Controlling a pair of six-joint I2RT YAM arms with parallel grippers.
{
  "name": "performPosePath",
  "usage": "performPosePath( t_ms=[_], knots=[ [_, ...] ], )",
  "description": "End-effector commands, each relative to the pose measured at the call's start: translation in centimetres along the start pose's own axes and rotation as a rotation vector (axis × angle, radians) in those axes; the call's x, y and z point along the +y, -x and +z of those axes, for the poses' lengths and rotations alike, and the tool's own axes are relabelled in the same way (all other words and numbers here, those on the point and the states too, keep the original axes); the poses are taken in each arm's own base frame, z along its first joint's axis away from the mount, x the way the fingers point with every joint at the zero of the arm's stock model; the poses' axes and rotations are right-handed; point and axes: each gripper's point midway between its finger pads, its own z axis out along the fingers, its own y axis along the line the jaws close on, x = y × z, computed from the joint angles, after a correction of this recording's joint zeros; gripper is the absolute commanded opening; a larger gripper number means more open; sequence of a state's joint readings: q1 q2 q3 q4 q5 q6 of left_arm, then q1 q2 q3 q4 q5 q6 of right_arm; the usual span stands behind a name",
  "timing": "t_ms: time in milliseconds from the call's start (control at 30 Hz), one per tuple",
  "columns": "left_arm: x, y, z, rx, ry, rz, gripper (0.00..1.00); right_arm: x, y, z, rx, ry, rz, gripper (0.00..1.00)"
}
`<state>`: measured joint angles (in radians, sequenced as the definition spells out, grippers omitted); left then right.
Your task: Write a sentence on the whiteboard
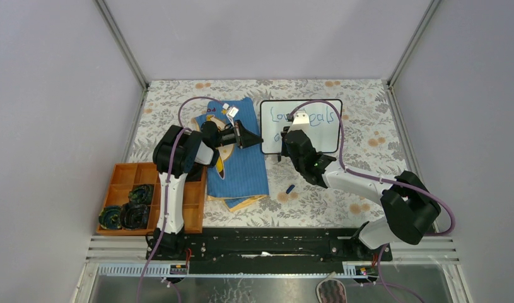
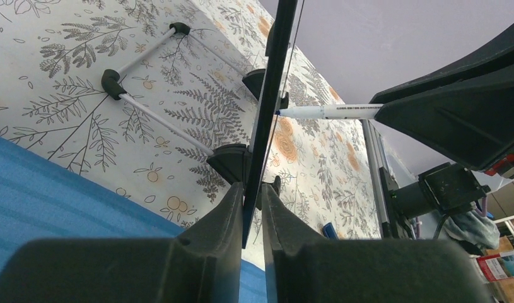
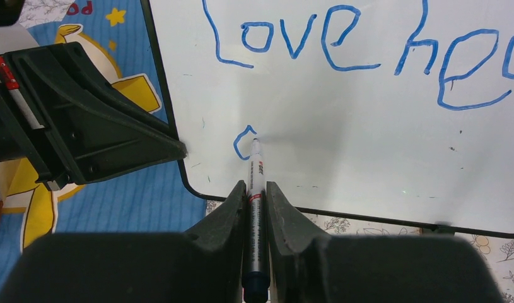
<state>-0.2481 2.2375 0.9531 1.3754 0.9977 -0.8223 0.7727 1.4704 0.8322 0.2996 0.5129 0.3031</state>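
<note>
Floral-print counter (image 1: 342, 189), plain grey walls (image 1: 260, 38). Small black-framed white whiteboard (image 1: 330, 136) stands far centre, bearing a blue handwritten sentence (image 3: 292, 38). Left claw (image 2: 251, 192) clamps its left edge. Right claw (image 3: 255, 189) grips a thin white marker (image 3: 257, 167), tip on board.

In the right wrist view, the thin blue handwritten marker words (image 3: 352, 67) on the black-framed white board (image 3: 367, 158) run off the picture's edge after "hea". From above, the right end effector (image 1: 289, 134) hides their middle. A tiny dark blue object (image 1: 290, 188) on the counter nearer the robot is a marker cap.
</note>
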Motion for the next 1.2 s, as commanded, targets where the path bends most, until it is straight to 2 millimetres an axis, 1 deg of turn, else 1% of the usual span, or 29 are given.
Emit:
performPosePath(
  t_ms=[0,100,267,433,667,767,1000,1100,1167],
  knots=[
    [-1.2,1.0,0.5,-0.016,-0.048,0.079,0.17,-0.4,1.7,0.2,-0.047,-0.02,0.027,0.0],
    [-1.2,1.0,0.5,-0.016,-0.047,0.079,0.08,-0.7,1.2,0.0,-0.036,-0.022,0.028,0.0],
    [-1.1,0.7,0.4,-0.012,-0.046,0.074,0.0,-1.0,0.2,-0.1,-0.016,-0.024,0.026,0.0],
    [-1.0,0.5,0.4,-0.009,-0.046,0.073,0.0,-1.1,-0.6,-0.3,0.001,-0.02,0.031,0.0],
    [-1.0,0.4,0.4,-0.004,-0.046,0.076,0.0,-1.5,-1.1,-0.6,0.009,-0.025,0.032,0.0],
    [-1.1,0.2,0.5,0.001,-0.046,0.078,0.0,-1.3,0.0,-1.1,-0.016,-0.014,0.054,0.0],
    [-0.9,-0.2,0.4,0.01,-0.041,0.076,0.0,-0.9,4.3,-2.5,-0.112,0.008,0.097,0.0],
    [-1.0,-0.2,0.4,0.01,-0.042,0.077,0.0,-0.9,5.5,-2.5,-0.134,0.001,0.095,0.0],
    [-1.0,-0.2,0.5,0.011,-0.043,0.078,0.0,-1.0,5.8,-2.2,-0.136,0.0,0.098,0.0]
  ],
)
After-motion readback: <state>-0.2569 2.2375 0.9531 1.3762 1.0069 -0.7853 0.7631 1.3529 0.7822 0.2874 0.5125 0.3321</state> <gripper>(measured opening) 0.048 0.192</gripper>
